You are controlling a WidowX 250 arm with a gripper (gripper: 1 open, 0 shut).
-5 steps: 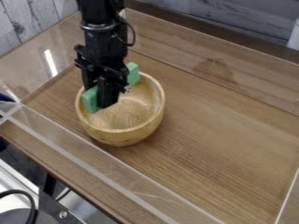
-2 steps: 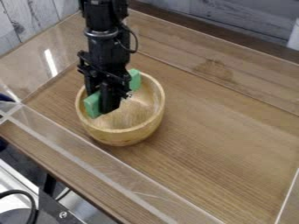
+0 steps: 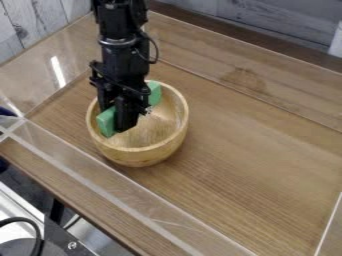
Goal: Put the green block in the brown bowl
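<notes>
The black pincer (image 3: 124, 122) is clamped on the bright green rectangular block (image 3: 106, 116), inside the round tan wooden bowl (image 3: 158, 147) toward nine o'clock.

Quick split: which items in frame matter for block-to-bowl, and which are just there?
Job items:
- green block, held in the bowl
- brown bowl
- gripper, shut on the block

Just there:
- wooden table
- clear barrier around the workspace

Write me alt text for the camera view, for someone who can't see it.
A black robot gripper reaches down into a light wooden bowl, its fingers shut on a green block that sits partly inside the bowl. The bowl stands on a wooden table.
</notes>
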